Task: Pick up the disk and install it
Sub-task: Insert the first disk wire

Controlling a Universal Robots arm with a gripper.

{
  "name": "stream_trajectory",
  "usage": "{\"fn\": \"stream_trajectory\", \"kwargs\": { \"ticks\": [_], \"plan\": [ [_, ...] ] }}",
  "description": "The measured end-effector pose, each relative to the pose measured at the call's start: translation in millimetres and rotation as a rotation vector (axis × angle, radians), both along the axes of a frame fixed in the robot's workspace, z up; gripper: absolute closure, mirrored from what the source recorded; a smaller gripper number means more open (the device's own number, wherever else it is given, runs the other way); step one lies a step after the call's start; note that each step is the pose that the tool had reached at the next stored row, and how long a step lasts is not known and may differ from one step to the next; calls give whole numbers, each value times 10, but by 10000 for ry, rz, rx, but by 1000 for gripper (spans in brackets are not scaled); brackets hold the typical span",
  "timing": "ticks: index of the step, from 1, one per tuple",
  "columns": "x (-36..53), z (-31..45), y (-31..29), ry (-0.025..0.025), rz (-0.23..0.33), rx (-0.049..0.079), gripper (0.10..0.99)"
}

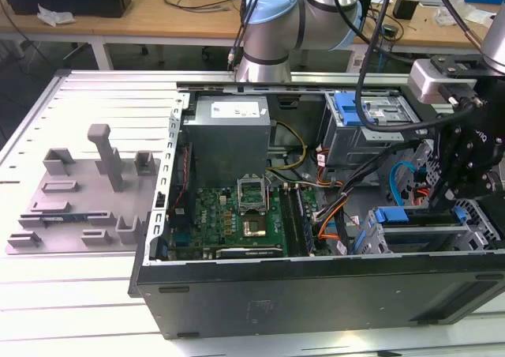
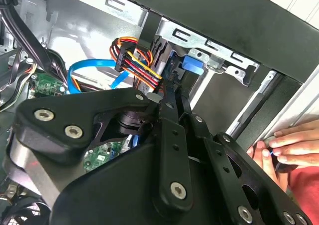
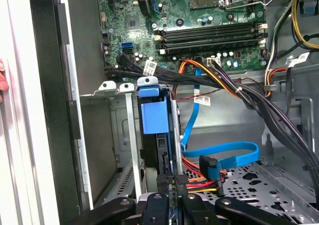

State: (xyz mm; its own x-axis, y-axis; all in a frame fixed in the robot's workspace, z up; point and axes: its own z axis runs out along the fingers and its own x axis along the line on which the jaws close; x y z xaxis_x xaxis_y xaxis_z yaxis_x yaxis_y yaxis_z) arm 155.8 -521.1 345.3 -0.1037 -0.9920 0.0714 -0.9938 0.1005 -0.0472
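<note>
We see the arm point(image 1: 300, 17) bent down into the open PC case point(image 1: 316, 286) at the exterior view's right, wrist approx at 3 o'clock of the motherboard point(image 1: 237, 215), w/ the gripper point(image 3: 172, 182) dropped over the drive cage point(image 3: 119, 130). In the first wrist view the black fingers point(image 3: 160, 185) sit close together on the near edge of the disk point(image 3: 154, 118), so we read them as clamped on it. The disk stands on edge in a cage slot, blue carrier frame facing us, directly past the fingertips at 12 o'clock. Farther on, blue & orange cables point(image 3: 219, 155) trail toward the motherboard. In the second wrist view a person's hands hold a small dark object beyond the case edge.
</note>
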Motion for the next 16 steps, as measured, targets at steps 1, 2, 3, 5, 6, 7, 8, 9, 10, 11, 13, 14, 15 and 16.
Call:
{"fn": "stream_trajectory", "kwargs": {
  "ticks": [1,2,3,5,6,7,8,9,10,11,13,14,15,16],
  "plan": [
    [0,-5,0,0,1,1,922],
    [0,-9,0,0,2,1,922],
    [0,-13,0,0,3,1,922],
    [0,-21,0,0,5,0,922],
    [0,-25,0,0,6,0,922],
    [0,-29,0,0,7,-1,922],
    [0,-35,0,0,7,-1,922],
    [0,-42,0,0,8,-1,922],
    [0,-46,0,0,8,-3,922],
    [1,-50,0,-1,14,-2,922],
    [1,-53,0,1,29,4,922],
    [1,-53,3,0,47,3,922],
    [1,-52,3,0,63,1,922],
    [1,-52,3,0,72,0,922]
  ]
}}
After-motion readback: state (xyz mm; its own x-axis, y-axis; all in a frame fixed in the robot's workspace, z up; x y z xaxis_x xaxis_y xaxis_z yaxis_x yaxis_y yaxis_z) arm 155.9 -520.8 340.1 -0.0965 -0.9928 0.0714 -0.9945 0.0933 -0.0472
